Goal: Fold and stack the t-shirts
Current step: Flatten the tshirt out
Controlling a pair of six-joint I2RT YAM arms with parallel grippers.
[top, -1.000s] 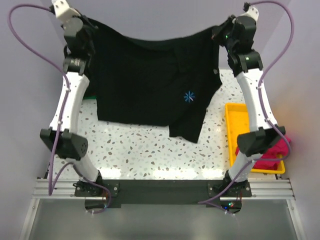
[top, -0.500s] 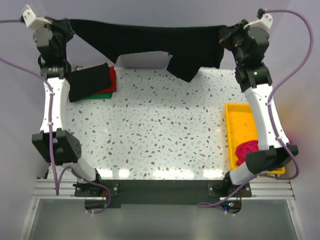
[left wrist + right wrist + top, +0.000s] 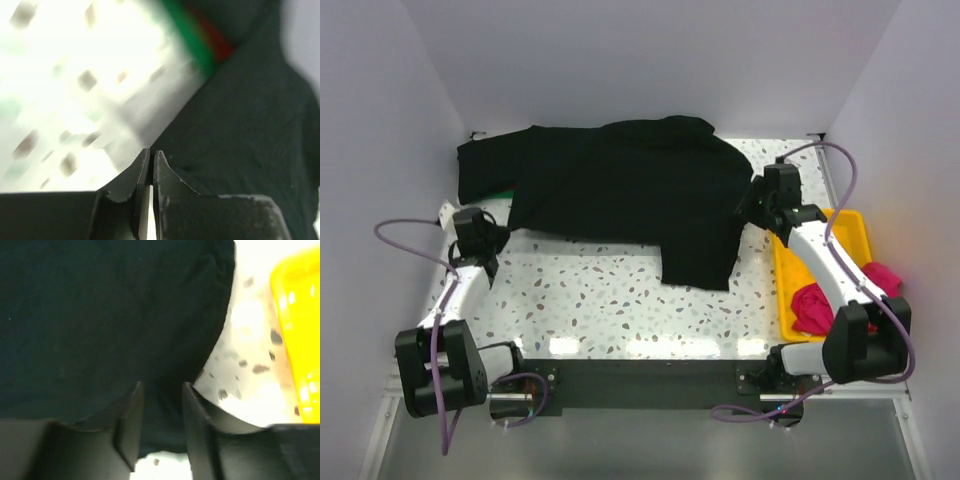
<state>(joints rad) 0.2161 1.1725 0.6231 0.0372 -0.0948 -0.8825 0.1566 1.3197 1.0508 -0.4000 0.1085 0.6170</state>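
Note:
A black t-shirt [image 3: 620, 190] is coming down spread out across the back of the table. It covers most of a folded stack at the back left, where a green edge [image 3: 192, 42] and a red edge [image 3: 220, 45] peek out. My left gripper [image 3: 498, 236] sits low at the shirt's left edge. In the left wrist view its tips [image 3: 151, 151] are shut right on the hem of the black cloth [image 3: 250, 125]. At the shirt's right edge, my right gripper [image 3: 752, 205] stands open, and its jaws [image 3: 160, 386] straddle loose black cloth [image 3: 100, 315].
A yellow tray [image 3: 850, 222] stands at the right edge of the table, just right of my right gripper, and holds bunched magenta-pink cloth [image 3: 810, 305]. Its rim [image 3: 295, 315] shows in the right wrist view. White walls close in the back and both sides.
Both arms came down from holding the black t-shirt stretched high at the back and are still lowering it onto the table. The right jaws have opened; the left stay shut.

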